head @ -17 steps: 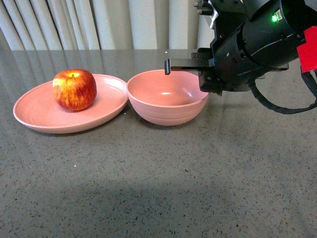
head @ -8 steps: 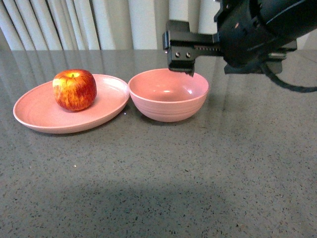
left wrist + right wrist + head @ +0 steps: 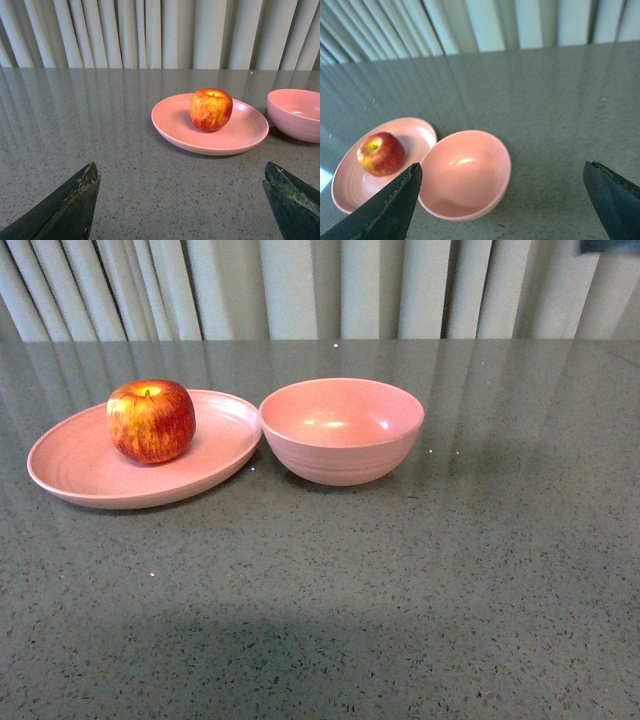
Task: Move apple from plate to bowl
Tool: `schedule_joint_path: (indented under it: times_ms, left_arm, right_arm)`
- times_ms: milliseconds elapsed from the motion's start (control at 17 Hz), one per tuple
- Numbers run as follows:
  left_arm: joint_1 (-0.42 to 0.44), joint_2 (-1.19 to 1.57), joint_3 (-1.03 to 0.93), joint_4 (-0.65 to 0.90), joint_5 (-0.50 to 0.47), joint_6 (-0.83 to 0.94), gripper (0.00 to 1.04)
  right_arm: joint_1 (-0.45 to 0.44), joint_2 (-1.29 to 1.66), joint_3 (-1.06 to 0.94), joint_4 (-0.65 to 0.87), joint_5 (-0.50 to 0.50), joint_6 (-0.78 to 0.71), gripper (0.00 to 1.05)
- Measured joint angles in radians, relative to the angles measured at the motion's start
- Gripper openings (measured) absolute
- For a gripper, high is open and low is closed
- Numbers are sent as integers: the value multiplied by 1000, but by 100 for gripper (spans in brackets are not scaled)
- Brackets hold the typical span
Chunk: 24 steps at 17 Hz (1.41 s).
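Note:
The red apple point(image 3: 151, 420) with yellow streaks sits on the shallow pink plate point(image 3: 70, 475) at the left. The deep pink bowl point(image 3: 341, 430) stands empty just right of the plate, nearly touching its rim. Neither gripper shows in the front view. My left gripper point(image 3: 182, 200) is open and empty, low over the table, apart from the apple point(image 3: 210, 109) and plate point(image 3: 175, 127). My right gripper point(image 3: 502, 200) is open and empty, high above the bowl point(image 3: 465, 175); the apple point(image 3: 380, 153) and plate point(image 3: 347, 195) lie beyond one of its fingers.
Everything rests on a grey speckled tabletop point(image 3: 400, 590). Pale pleated curtains point(image 3: 300, 285) hang behind the table's far edge. A dark bit of the right arm point(image 3: 610, 246) shows at the top right corner of the front view.
My right arm, which hung over the bowl's right side, has risen up and out of the front view. The apple and plate have not moved; the bowl, slightly tipped before, now sits level.

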Motion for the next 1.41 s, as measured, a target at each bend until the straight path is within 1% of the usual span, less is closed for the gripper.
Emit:
schedule_joint_path:
  times_ms: [59,176,353,412,529,647,706,765,824,882,941,1000,1059,1118,1176,1235,1294,1412]
  left_arm:
    - [0,0,0,0,0,0,98]
    - [0,0,0,0,0,0,98]
    - [0,0,0,0,0,0,98]
    - [0,0,0,0,0,0,98]
    - [0,0,0,0,0,0,98]
    - [0,0,0,0,0,0,98]
    - [0,0,0,0,0,0,98]
    - [0,0,0,0,0,0,98]
    - [0,0,0,0,0,0,98]
    - [0,0,0,0,0,0,98]
    - [0,0,0,0,0,0,98]
    - [0,0,0,0,0,0,98]
    - [0,0,0,0,0,0,98]
    - [0,0,0,0,0,0,98]
    - [0,0,0,0,0,0,98]
    - [0,0,0,0,0,0,98]
    - [0,0,0,0,0,0,98]
    - [0,0,0,0,0,0,98]
  right_arm:
    - [-7,-106,-85,34,32,-1,98]
    - [-18,-222,-185,46,40,0,98]
    - [-25,-285,-240,47,50,0,98]
    - [-24,-343,-292,47,66,0,98]
    - [-31,-523,-422,9,101,-1,98]
    - [-70,-677,-488,-61,102,9,98]
    - [-72,-766,-546,12,184,-20,91]
    - [-95,-869,-610,6,243,-107,77]
    - [-164,-959,-678,-31,211,-173,64]
    - [-244,-1030,-732,-61,140,-201,52]
    - [-371,-1086,-787,-29,10,-220,37]
    - [-412,-1096,-811,-17,-3,-223,24]
    - [-406,-1112,-827,-24,-26,-227,11]
    - [-402,-1127,-840,-32,-24,-235,1]
    - [-402,-1143,-845,-35,-24,-237,2]
    - [-402,-1172,-843,-79,-24,-238,2]
    - [-402,-1240,-851,-161,-28,-238,2]
    - [-402,-1297,-862,-167,-25,-240,2]
